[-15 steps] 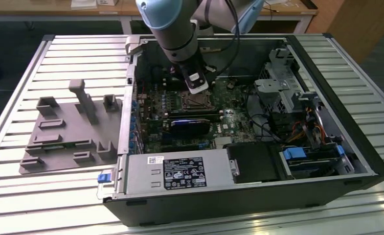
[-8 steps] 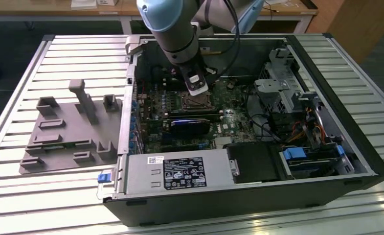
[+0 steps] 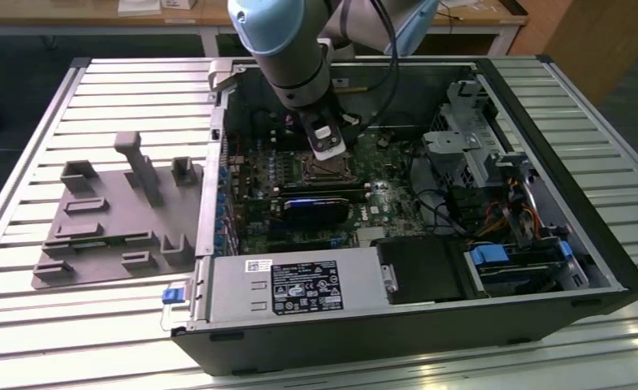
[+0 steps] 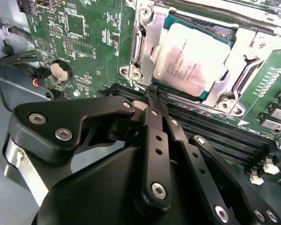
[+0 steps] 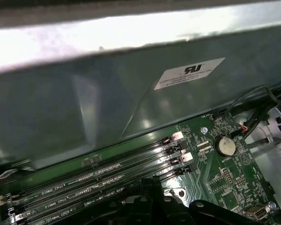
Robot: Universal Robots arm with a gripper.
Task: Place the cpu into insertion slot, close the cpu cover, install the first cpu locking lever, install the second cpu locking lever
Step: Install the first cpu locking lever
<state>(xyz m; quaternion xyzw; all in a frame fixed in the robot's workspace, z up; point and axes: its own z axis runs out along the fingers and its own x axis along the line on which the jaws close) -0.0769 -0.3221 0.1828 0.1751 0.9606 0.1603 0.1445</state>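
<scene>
In the second wrist view the cpu [image 4: 194, 56], a flat silver-grey square, lies seated in the insertion slot [image 4: 210, 93] on the green motherboard. The cpu cover [image 4: 147, 35], a thin silver frame, lies down around it, with the chip's top showing through the cut-out. A thin dark rod [image 4: 215, 13] runs along one side of the cover. My gripper [image 4: 152, 93] has its black fingers [image 4: 155, 136] brought together to a point just beside a corner of the socket, holding nothing. In the exterior view the gripper [image 3: 327, 150] hangs inside the open computer case, right over the insertion slot [image 3: 321, 169].
Long black memory slots [image 4: 215, 126] run between the gripper and the socket, and a coin battery [image 4: 61, 71] sits nearby. A dark card [image 3: 313, 207], the power supply [image 3: 297, 284], and a drive cage with cables [image 3: 492, 187] crowd the case. A grey fixture plate [image 3: 113, 211] lies outside it.
</scene>
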